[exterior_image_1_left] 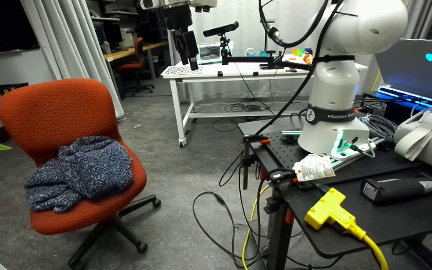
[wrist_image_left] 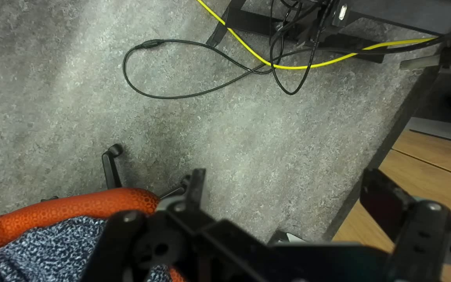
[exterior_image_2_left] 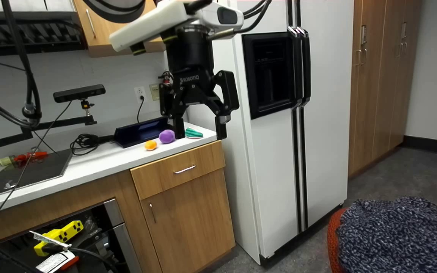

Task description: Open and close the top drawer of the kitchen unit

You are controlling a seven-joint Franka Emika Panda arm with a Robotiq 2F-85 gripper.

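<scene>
Exterior view, gripper (exterior_image_2_left: 200, 131): I had it spread, holding nothing.
Top drawer (exterior_image_2_left: 180, 177): lay shut, lower and farther off, long axis running left to right.

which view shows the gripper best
An exterior view: there the gripper faces the camera, plainly open. In an exterior view that catches it edge-on, its fingers look bunched together; the wrist view shows it blurred and cut off.

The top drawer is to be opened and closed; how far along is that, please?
Nothing is provably done: the drawer is shut, which fits unstarted or finished. Nothing is in hand; the open gripper is empty. Likely left, if unstarted: pulling the handle, then closing.
</scene>
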